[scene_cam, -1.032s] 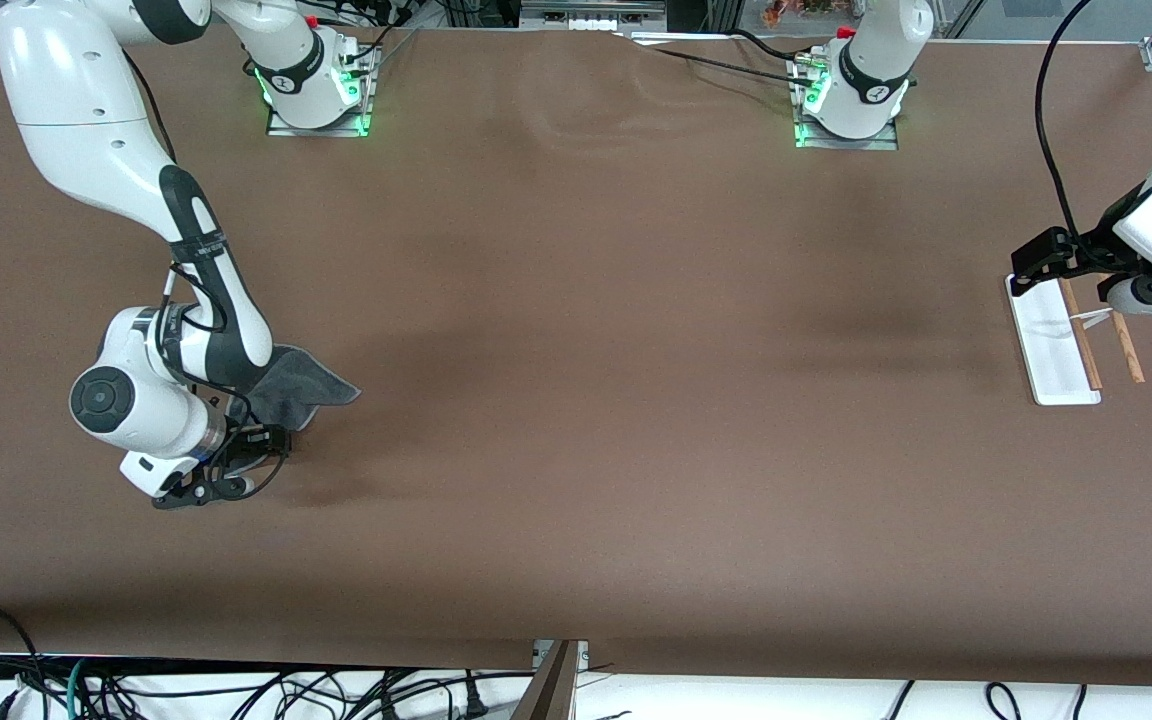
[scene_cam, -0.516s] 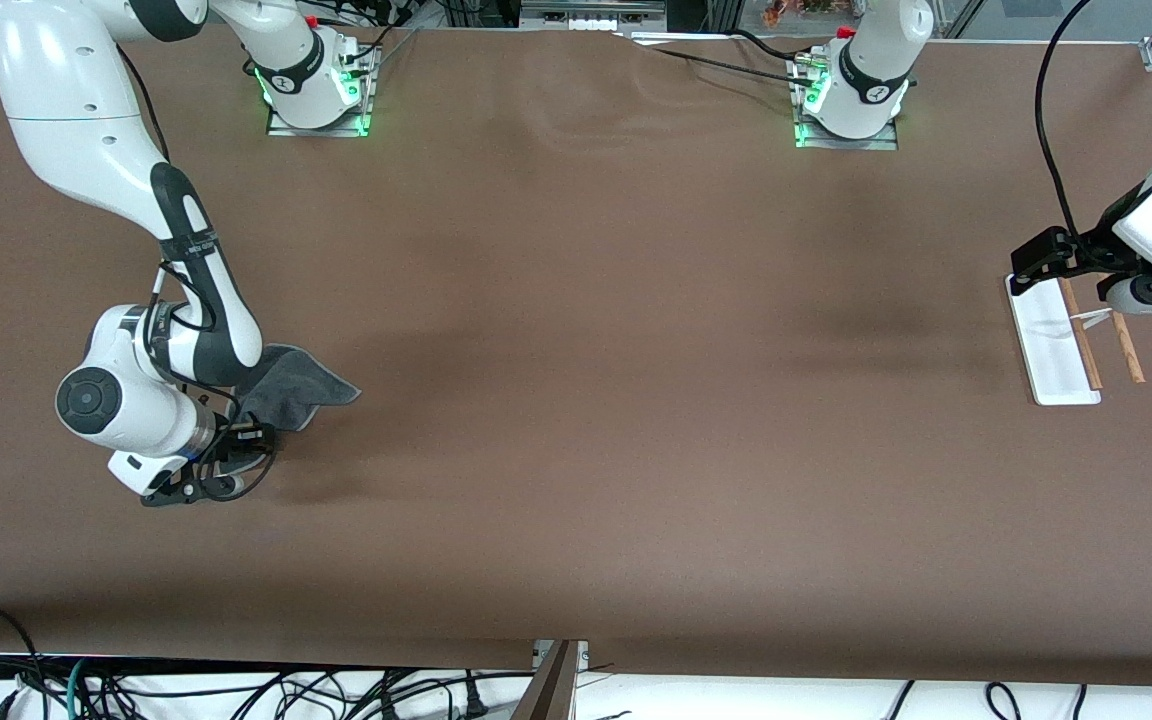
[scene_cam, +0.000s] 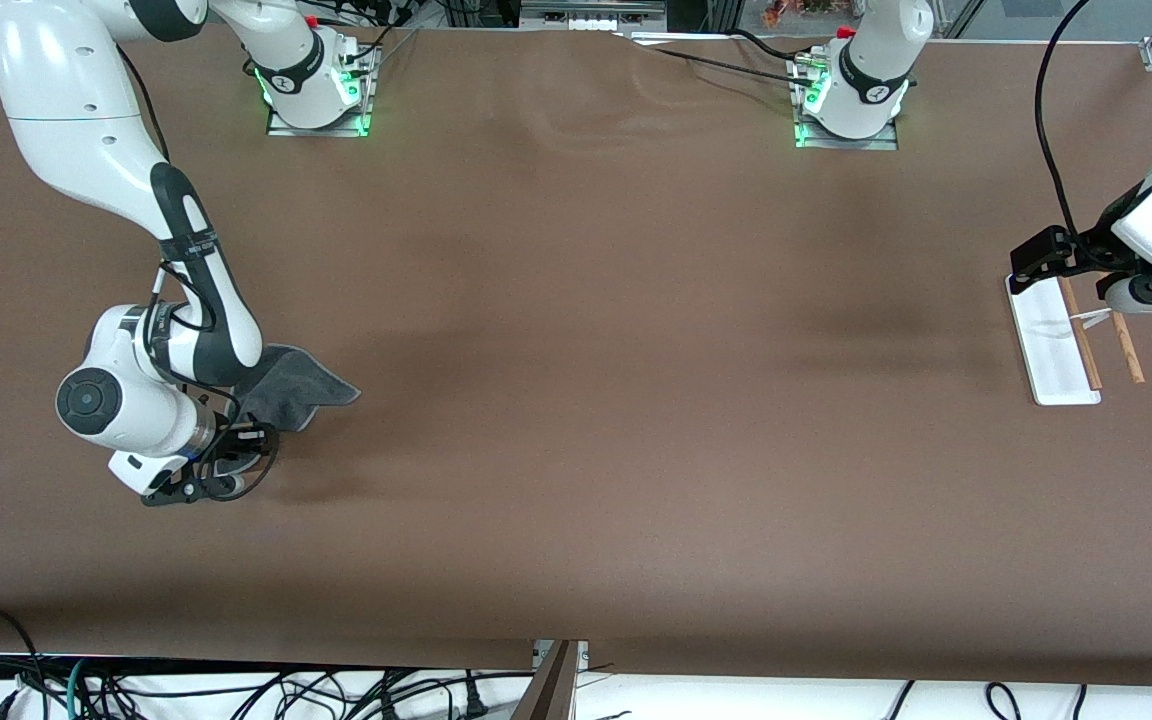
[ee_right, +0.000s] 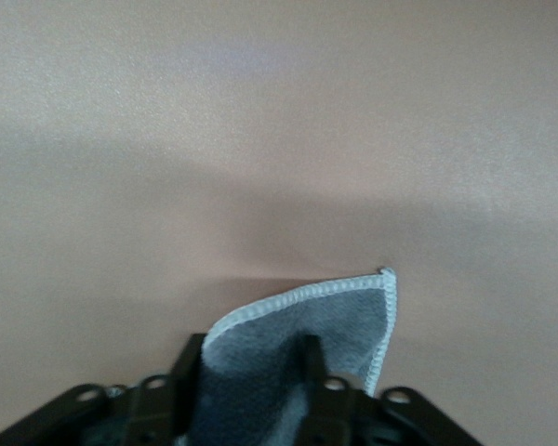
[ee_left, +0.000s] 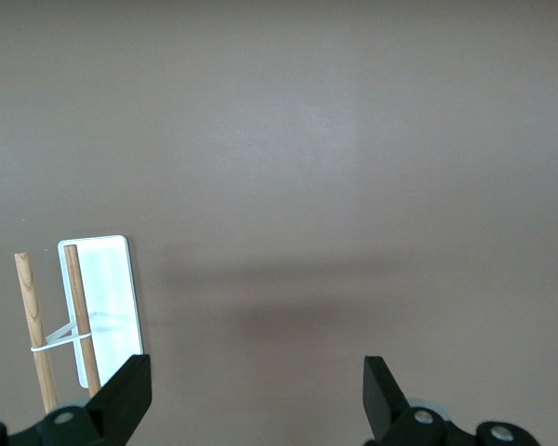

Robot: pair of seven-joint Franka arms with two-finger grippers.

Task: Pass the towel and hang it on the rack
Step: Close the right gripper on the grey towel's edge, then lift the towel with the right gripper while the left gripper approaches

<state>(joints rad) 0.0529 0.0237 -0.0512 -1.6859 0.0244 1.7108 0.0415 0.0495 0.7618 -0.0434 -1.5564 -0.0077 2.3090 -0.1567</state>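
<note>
Lying toward the right arm's end of the table: towel, soft dark grey microfibre with a lighter grey stitched edge, one corner tapering toward the table's middle, long axis running roughly along the table's length. Part of the cloth hiding under the right arm in the front view.

Closing on the towel: right gripper, low over the brown table surface. In the right wrist view, black fingers bracketing a raised fold of cloth, jaws narrowing but not yet gripping it.

Standing toward the left arm's end of the table: rack, flat white rectangular base with long axis running toward the front camera, two thin light-brown wooden rods joined by a white crosspiece.

Waiting over the rack's end nearest the robot bases: left gripper, jaws spread wide, holding nothing, touching nothing.
</note>
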